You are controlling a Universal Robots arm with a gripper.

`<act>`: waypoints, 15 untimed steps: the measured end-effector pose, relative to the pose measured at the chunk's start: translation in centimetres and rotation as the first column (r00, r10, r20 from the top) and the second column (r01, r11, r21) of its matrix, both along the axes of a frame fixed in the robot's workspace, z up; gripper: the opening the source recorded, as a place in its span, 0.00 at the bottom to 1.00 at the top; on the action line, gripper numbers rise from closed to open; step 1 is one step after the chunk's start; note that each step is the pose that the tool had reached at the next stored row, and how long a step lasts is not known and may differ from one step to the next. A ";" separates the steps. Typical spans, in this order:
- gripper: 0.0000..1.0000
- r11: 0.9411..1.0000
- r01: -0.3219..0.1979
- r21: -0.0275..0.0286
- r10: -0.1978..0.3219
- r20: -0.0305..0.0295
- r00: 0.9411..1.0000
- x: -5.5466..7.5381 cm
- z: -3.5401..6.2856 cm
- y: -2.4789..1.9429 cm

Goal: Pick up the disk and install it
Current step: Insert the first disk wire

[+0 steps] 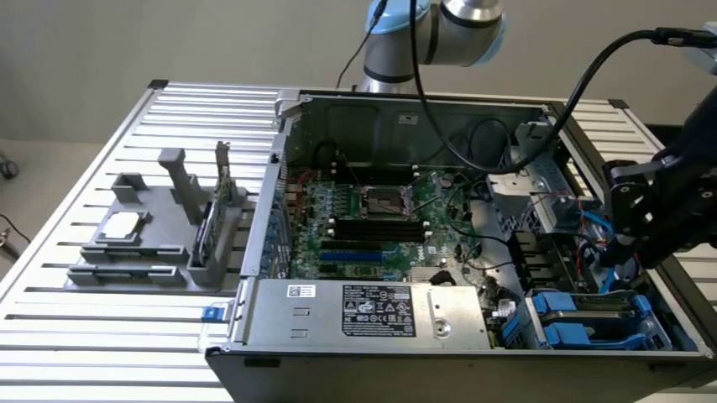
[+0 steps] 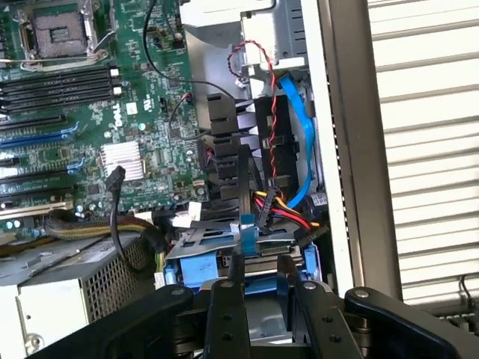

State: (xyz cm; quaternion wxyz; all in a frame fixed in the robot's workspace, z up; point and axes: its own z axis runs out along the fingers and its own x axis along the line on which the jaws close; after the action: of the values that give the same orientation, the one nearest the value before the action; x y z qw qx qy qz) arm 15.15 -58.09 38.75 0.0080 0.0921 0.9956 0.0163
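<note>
Black gripper (image 2: 262, 268) parts sit nearest in the wrist view, with 2 fingers (image 2: 233, 280) in the air above a blue plastic frame. That frame belongs to the disk (image 2: 206, 243), a silver-grey drive seen edge-on, but the gripper is not holding the disk. Just beyond it run a blue cable (image 2: 299, 142) and a bundle of red and yellow wires (image 2: 278, 208), close to the drive's connector end.

In the exterior view the gripper (image 1: 620, 252) hangs inside the open computer case (image 1: 426, 99), at the corner on the exterior view's right. It is above the drive bay (image 1: 583, 323) with its blue fittings. The case sits on a slatted metal tabletop (image 1: 67, 336).

The disk appears to be mid-installation, near the top of the case by the bay. Doing this well likely means holding the disk square to the bay, moving slowly, staying clear of the loose wires, and gripping firmly until it seats.
</note>
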 end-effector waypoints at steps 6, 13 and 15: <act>0.31 0.996 0.086 0.000 -0.086 0.000 0.996 0.0 0.00 0.00; 0.31 0.983 0.184 0.000 -0.184 0.000 0.983 0.0 0.00 0.00; 0.31 0.977 0.212 0.000 -0.212 0.000 0.977 0.0 0.00 0.00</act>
State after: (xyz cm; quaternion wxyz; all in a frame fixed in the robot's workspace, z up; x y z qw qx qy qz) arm 15.15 -58.09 38.75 0.0097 0.1979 0.9800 0.0153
